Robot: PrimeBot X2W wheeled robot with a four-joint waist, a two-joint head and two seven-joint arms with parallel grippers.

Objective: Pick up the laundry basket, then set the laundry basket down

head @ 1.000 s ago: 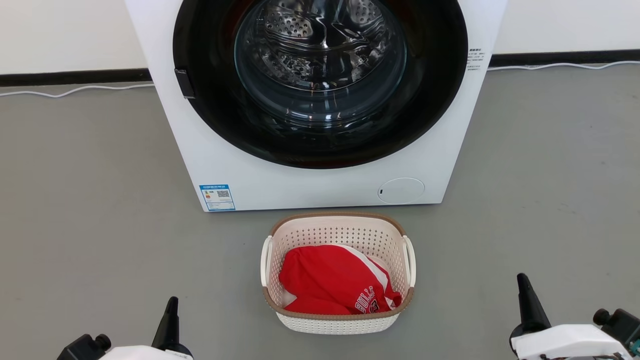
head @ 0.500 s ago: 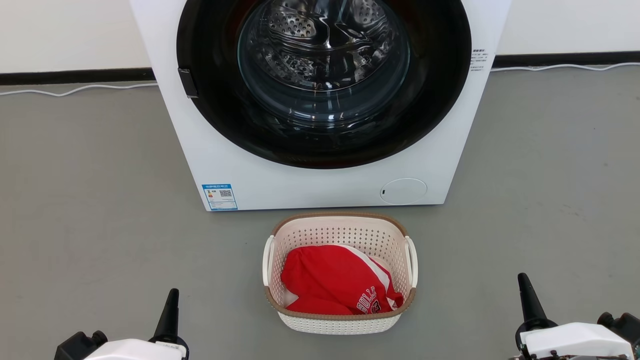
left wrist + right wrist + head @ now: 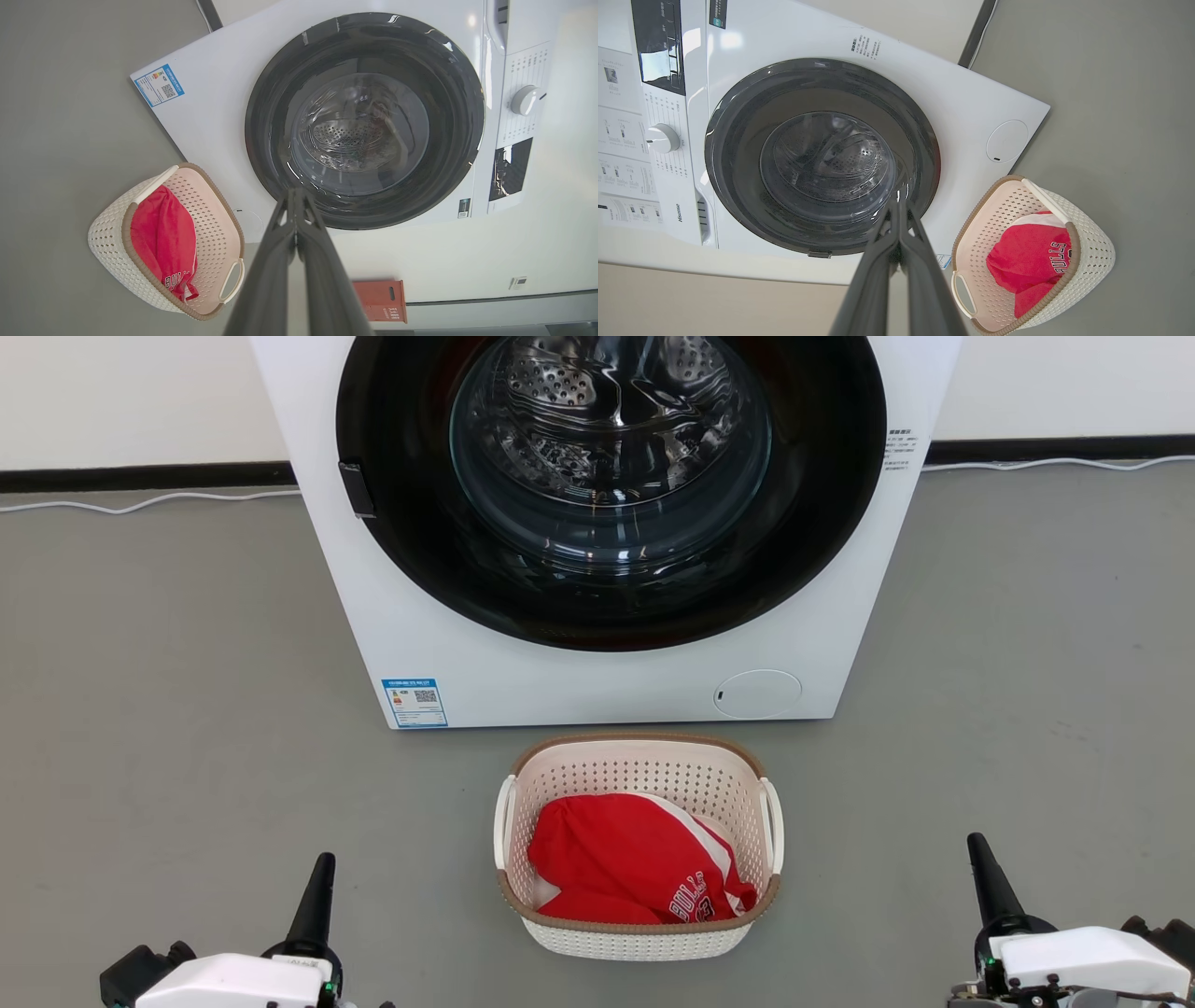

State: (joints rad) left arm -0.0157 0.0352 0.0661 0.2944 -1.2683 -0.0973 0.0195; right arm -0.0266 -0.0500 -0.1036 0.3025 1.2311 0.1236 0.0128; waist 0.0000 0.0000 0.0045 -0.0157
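Grey floor (image 3: 187, 728), washing machine (image 3: 560, 686) behind laundry basket (image 3: 639, 941)

- The washing machine (image 3: 597, 686) is cut off across its door by the head view's top edge.
- The print on its blue label (image 3: 414, 702) is too small to read.
- The red jersey (image 3: 621, 854) hides the floor of the laundry basket (image 3: 644, 938), and folds cover part of the jersey's lettering.
- In the left wrist view, the left gripper (image 3: 295, 193) covers a lower corner of an orange-red box (image 3: 385, 301).
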